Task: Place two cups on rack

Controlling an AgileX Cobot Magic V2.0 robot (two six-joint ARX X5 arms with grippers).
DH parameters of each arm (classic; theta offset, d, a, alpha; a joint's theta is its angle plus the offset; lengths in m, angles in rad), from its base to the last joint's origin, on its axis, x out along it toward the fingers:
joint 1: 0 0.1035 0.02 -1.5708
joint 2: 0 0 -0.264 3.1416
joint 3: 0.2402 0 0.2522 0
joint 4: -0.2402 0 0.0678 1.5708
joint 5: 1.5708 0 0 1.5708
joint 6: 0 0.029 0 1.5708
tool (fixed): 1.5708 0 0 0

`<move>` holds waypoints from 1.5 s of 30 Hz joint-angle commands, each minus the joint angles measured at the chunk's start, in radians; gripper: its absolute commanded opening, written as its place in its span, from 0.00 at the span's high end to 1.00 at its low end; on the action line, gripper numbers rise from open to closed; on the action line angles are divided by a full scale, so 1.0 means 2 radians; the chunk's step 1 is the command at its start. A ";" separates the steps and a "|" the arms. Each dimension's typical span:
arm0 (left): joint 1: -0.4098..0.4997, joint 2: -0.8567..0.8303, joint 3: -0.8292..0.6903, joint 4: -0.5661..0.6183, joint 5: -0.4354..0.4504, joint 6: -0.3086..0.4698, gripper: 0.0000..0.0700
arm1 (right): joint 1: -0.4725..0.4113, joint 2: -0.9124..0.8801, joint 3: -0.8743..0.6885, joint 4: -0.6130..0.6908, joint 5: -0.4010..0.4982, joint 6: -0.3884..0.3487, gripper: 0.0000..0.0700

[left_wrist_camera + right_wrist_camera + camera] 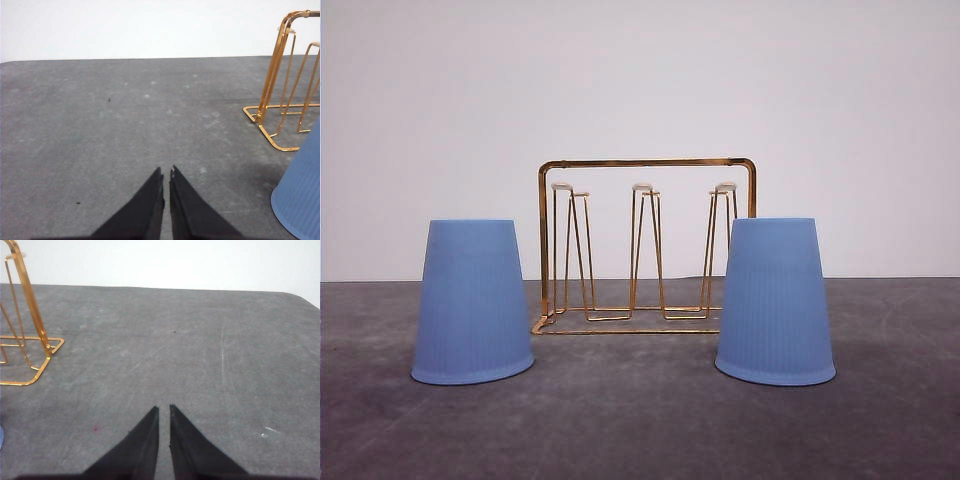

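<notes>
Two light blue ribbed cups stand upside down on the dark grey table, one at the left (472,302) and one at the right (775,301). Between and behind them stands the gold wire rack (646,245) with whitish-tipped pegs, all bare. In the left wrist view my left gripper (166,175) is shut, empty, above bare table, with the left cup (301,200) and a corner of the rack (280,100) off to one side. In the right wrist view my right gripper (164,410) is shut, holding nothing, with the rack's other corner (30,330) off to the side.
The grey tabletop (640,420) stretches in front of the cups. A plain white wall (640,90) stands behind the rack. The table's far edge (305,297) curves off in the right wrist view.
</notes>
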 commanded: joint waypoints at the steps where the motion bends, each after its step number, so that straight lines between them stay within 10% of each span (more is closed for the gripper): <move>1: 0.001 -0.001 -0.007 0.006 -0.001 0.000 1.00 | -0.001 0.000 -0.001 0.007 0.000 0.004 0.95; 8: 0.000 -0.001 -0.007 0.006 0.000 -0.022 1.00 | -0.001 0.000 -0.001 0.011 0.000 0.008 0.95; 14: 0.001 -0.001 -0.003 0.027 -0.003 -0.156 1.00 | 0.000 0.000 0.005 0.056 -0.004 0.106 0.99; 19: 0.001 0.000 0.028 0.089 -0.019 -0.158 1.00 | 0.000 0.001 0.064 0.020 -0.003 0.119 0.99; 28: 0.001 0.068 0.232 -0.157 -0.024 -0.159 1.00 | 0.000 0.054 0.216 -0.130 -0.013 0.120 0.99; 34: 0.001 0.166 0.348 -0.341 0.030 -0.130 1.00 | 0.000 0.142 0.291 -0.218 -0.104 0.092 0.99; 45: -0.057 0.273 0.384 -0.354 0.122 -0.030 1.00 | 0.062 0.231 0.301 -0.223 -0.144 0.008 0.99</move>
